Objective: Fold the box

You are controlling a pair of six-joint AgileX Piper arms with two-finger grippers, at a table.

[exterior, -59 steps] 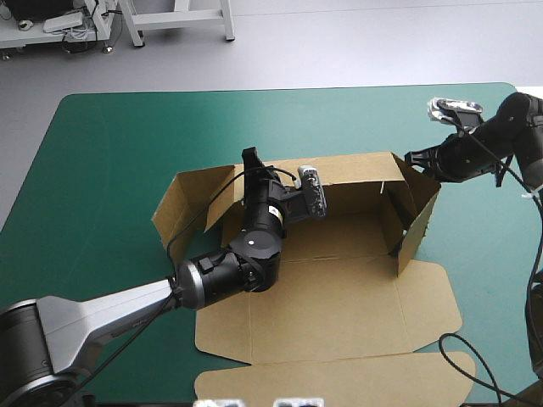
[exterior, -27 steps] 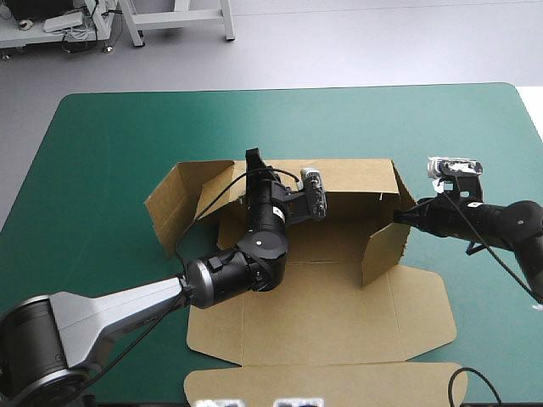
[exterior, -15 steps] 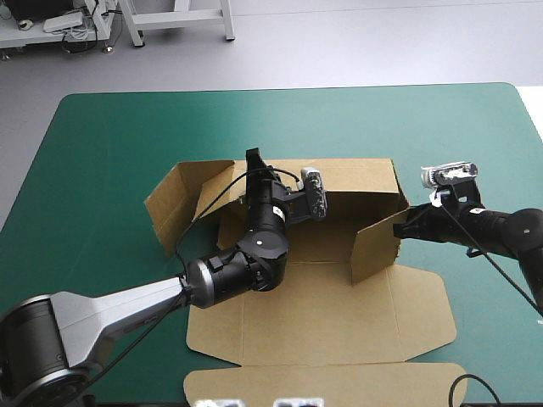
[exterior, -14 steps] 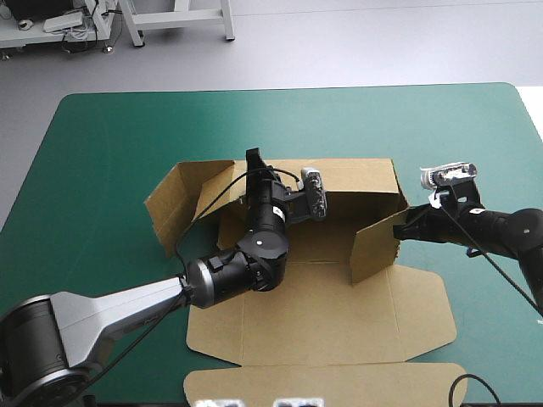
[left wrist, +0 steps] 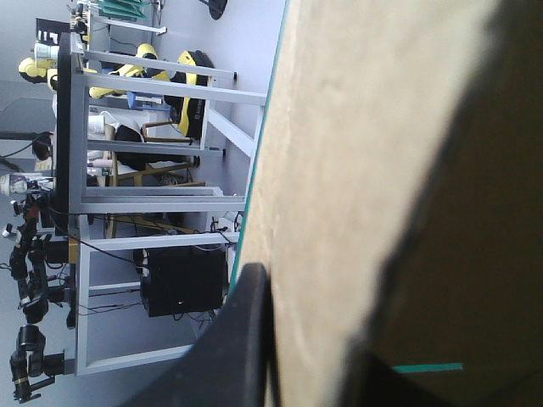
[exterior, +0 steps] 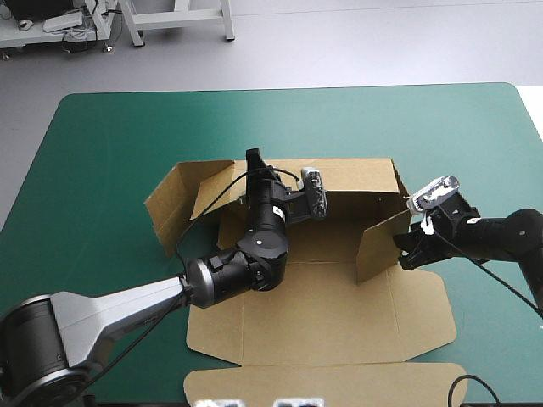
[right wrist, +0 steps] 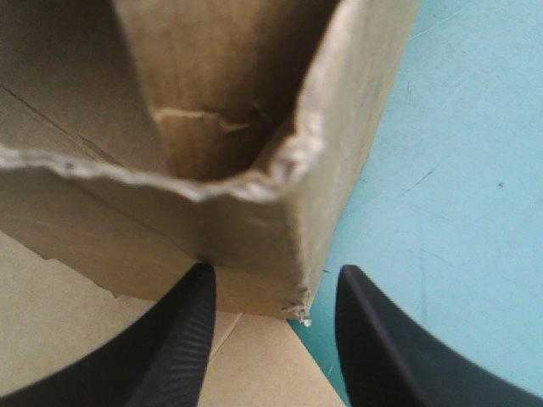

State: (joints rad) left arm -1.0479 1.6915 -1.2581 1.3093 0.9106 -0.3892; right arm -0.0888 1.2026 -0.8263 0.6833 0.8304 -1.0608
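The brown box (exterior: 322,305) lies mid-table with its back wall (exterior: 356,178) raised and its lid flat toward the near edge. My left gripper (exterior: 252,159) sits on the back wall's top edge at its left end. In the left wrist view the board (left wrist: 365,127) fills the space between the black fingers (left wrist: 242,339), so this gripper (left wrist: 310,339) is shut on it. The right side wall (exterior: 377,242) stands swung inward. My right gripper (exterior: 405,253) is at that wall's outer corner. It (right wrist: 276,275) is open, its fingers astride the frayed corner (right wrist: 288,212).
The box's left side flap (exterior: 174,203) splays outward over the teal-green cover (exterior: 102,170). The lid's tuck strip (exterior: 322,381) reaches the table's near edge. Bare cover lies behind the box and to the right of my right arm.
My right gripper moved toward the near edge and a little down, from the right wall's top edge to its outer corner. That wall, earlier splayed outward, now stands turned inward. The left arm has held still.
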